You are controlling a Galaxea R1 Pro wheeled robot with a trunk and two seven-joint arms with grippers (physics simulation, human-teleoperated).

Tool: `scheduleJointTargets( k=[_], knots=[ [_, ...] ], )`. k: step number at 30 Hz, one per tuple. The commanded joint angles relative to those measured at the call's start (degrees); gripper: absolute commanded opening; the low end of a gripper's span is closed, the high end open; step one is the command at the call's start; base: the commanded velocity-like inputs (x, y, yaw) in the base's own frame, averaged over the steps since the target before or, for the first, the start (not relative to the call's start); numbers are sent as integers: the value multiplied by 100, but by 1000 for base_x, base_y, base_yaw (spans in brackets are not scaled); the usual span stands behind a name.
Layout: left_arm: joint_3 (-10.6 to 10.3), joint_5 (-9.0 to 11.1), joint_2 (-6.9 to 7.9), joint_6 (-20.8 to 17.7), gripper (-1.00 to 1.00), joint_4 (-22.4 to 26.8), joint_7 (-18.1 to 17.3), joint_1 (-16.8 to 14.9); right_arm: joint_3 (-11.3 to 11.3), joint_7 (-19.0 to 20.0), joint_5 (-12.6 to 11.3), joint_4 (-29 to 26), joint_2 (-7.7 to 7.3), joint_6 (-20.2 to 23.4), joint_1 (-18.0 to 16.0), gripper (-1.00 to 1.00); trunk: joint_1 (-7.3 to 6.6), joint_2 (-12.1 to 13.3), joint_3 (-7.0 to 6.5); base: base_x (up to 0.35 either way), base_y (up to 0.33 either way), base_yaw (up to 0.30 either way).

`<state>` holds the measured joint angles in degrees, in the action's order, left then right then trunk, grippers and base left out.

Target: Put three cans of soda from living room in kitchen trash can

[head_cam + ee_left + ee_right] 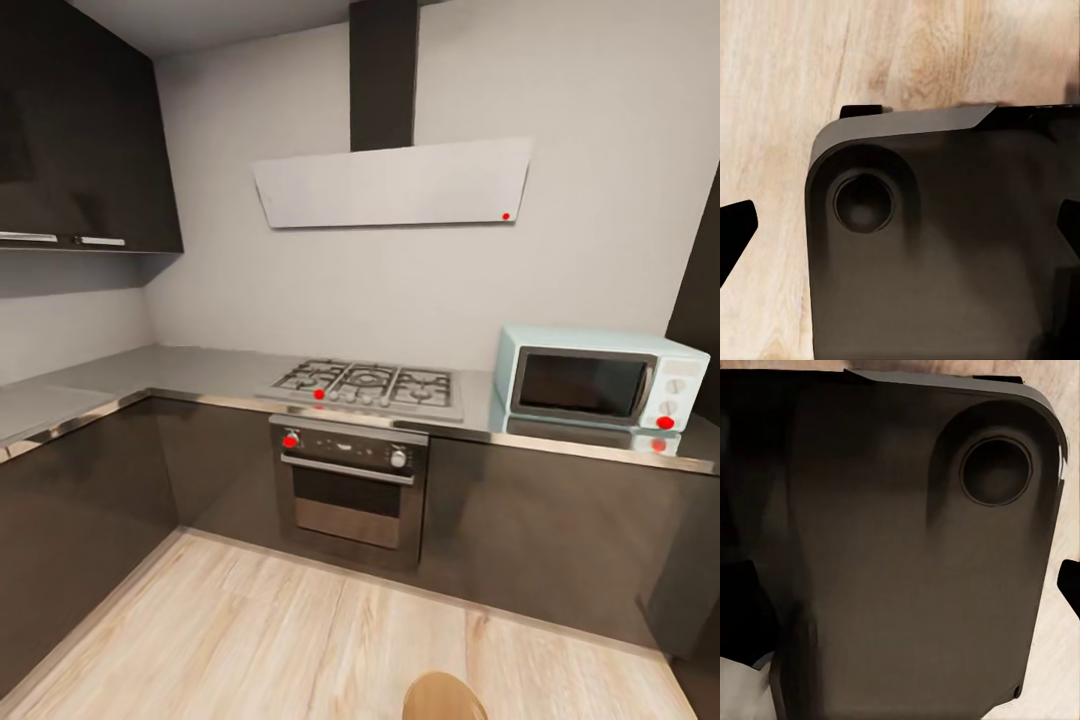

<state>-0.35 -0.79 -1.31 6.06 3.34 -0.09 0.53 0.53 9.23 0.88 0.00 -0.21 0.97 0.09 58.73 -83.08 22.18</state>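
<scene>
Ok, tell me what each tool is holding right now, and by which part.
Nothing shows between the fingertips of either tool: the left fingers and the right fingers stand wide apart over the robot's dark base. No can is in sight.

Head camera faces the kitchen (360, 400); wrist cameras look down, close, at the robot base (945, 247).

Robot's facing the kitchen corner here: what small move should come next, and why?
Probably tilt the head down or back up a bit. The view takes in the stove, oven and microwave, while a tan round rim, possibly the trash can, is cut off at the bottom edge. No cans visible.
</scene>
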Motion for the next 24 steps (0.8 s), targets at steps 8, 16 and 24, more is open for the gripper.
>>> scheduleJointTargets(
  k=[8,16,24],
  knots=[
    [0,0,-1,0,100,0,0,0,0,8,0,0,-5,0,0,100,0,0,0,171,77,0],
    [0,0,-53,0,100,0,12,0,0,15,0,0,-3,0,0,100,0,0,0,270,-50,0],
    [-5,-6,-93,44,100,7,28,0,0,17,0,5,2,0,0,100,0,0,0,196,-177,0]
  ],
)
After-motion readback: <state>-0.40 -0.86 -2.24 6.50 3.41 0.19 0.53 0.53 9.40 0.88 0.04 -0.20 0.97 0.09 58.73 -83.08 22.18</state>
